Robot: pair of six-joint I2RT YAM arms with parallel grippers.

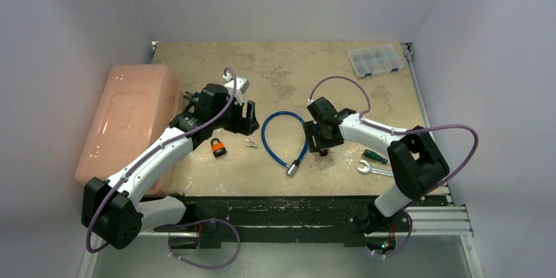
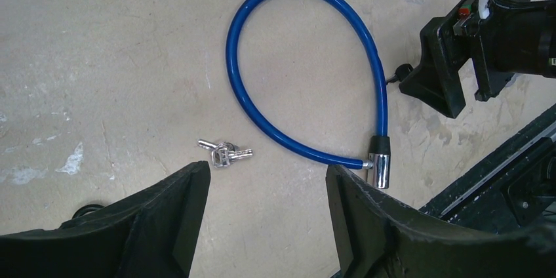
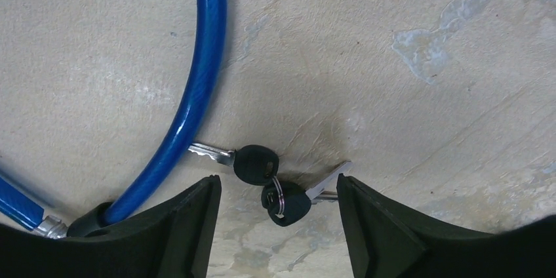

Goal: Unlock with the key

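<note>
- Left tool (image 2: 265, 176): jaws apart, empty; silver keys (image 2: 224, 153) lie on the worktop (image 2: 98, 61) just ahead of its tips.
- Blue cable lock (image 2: 301, 75) lies between the tools.
- Right tool (image 3: 277, 187): jaws apart, black keys (image 3: 256, 163) lying unclamped between its tips, just beside the cable lock.

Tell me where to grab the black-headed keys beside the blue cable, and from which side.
Probably best: pinch the upper black head, coming straight down from above. The keys lie flat; their thin blades give little to grip, and the plastic head is thicker.
</note>
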